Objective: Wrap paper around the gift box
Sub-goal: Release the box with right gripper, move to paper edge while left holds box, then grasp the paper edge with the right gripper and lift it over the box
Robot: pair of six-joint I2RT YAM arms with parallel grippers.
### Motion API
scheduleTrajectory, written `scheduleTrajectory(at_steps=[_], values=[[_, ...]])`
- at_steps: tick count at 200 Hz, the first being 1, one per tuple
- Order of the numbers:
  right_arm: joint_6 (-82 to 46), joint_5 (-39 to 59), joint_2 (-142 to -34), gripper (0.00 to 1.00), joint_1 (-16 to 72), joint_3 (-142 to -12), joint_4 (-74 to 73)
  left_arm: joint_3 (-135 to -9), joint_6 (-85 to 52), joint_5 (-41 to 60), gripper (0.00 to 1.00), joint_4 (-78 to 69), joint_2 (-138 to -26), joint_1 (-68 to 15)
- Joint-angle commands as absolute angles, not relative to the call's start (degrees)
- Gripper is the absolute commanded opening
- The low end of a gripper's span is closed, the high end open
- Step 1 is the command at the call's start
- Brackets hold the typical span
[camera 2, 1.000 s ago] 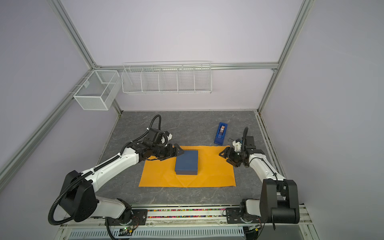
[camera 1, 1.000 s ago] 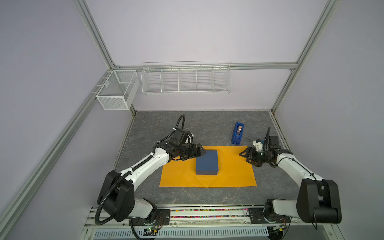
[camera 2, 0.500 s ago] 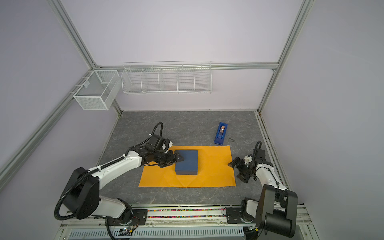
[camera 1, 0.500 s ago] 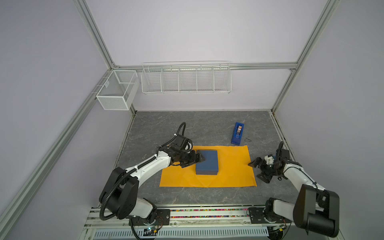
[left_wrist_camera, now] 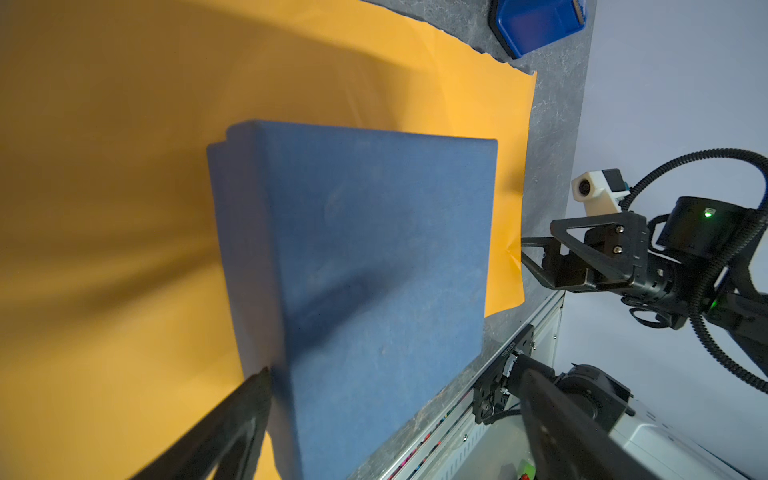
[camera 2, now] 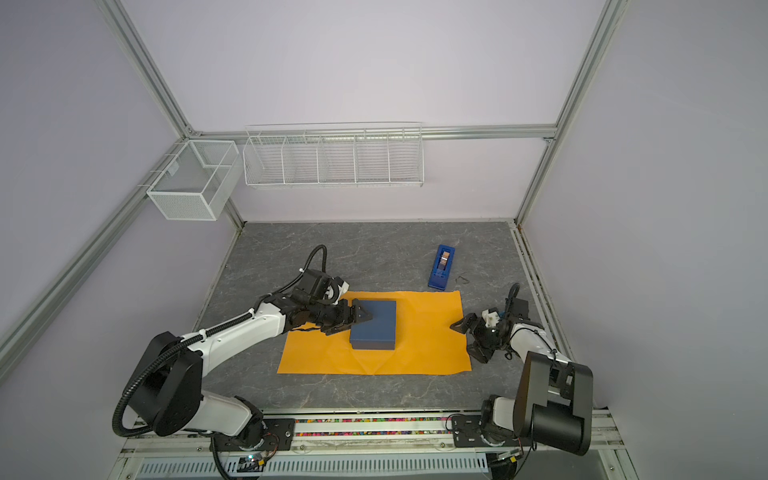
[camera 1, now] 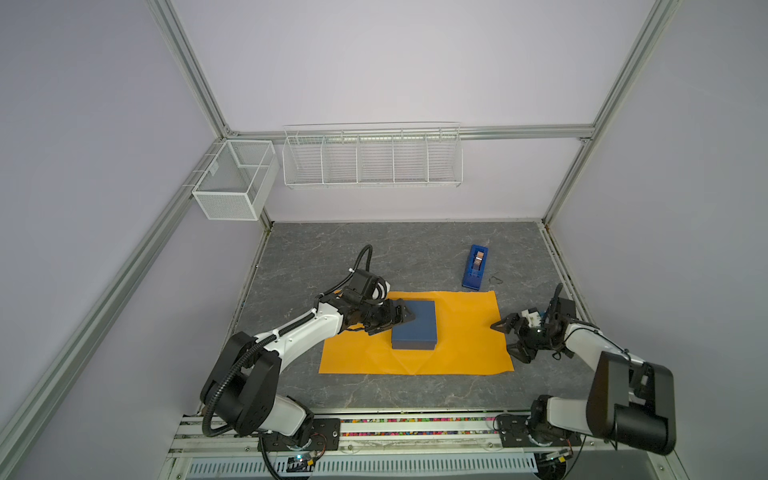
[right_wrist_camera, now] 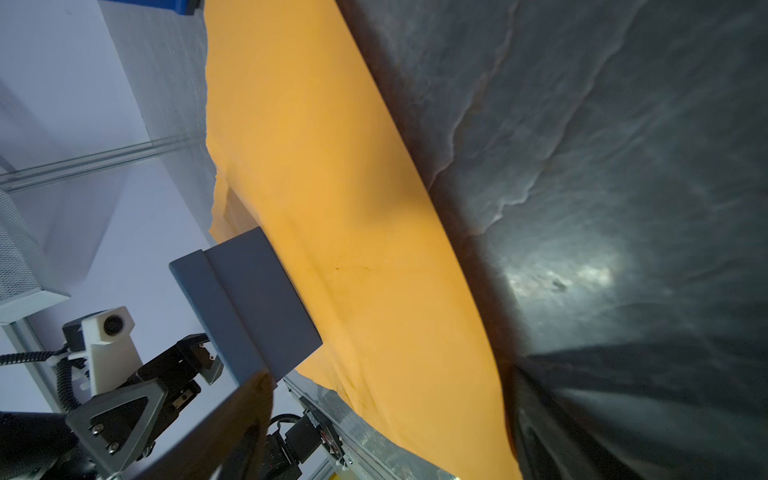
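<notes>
Treating orange paper as light, floppy, tearable: pinch its edge at the tips of the open right gripper; open left gripper sits at the left edge of the stiff gift box.

A low dark navy cardboard gift box lies on a large orange paper sheet. The left claw, spread, is at the box's left edge; the right claw, spread, flanks the sheet.

Matt navy cardboard box; thin, creased orange paper; grey, marbled, stone-look tabletop; smooth blue plastic dispenser.
</notes>
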State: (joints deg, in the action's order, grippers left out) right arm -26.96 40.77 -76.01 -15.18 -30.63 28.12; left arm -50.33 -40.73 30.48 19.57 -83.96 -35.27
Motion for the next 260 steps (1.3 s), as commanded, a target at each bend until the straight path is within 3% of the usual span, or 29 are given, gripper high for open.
scheduleTrajectory(at_steps=[1,64,102,142,260], values=[[-25.8,43.5,-76.7,0.89,-15.2,-29.3,26.1,-49.9,-41.2,31.0,0.93,18.3,-84.8,-35.6],[-26.0,45.3,-73.2,0.87,-15.3,-29.2,26.2,-50.5,-41.1,30.6,0.93,18.8,-85.1,-35.6],[-27.1,38.3,-69.5,0.85,-15.1,-28.8,32.0,-51.3,-40.3,29.1,0.93,20.8,-85.0,-35.6],[-29.2,38.1,-67.8,0.79,-14.9,-27.1,32.5,-51.6,-40.1,28.8,0.93,21.2,-84.7,-35.6],[-33.9,34.1,-59.7,0.15,-7.8,-28.9,33.9,-52.1,-39.2,27.6,0.93,22.2,-83.9,-35.5]])
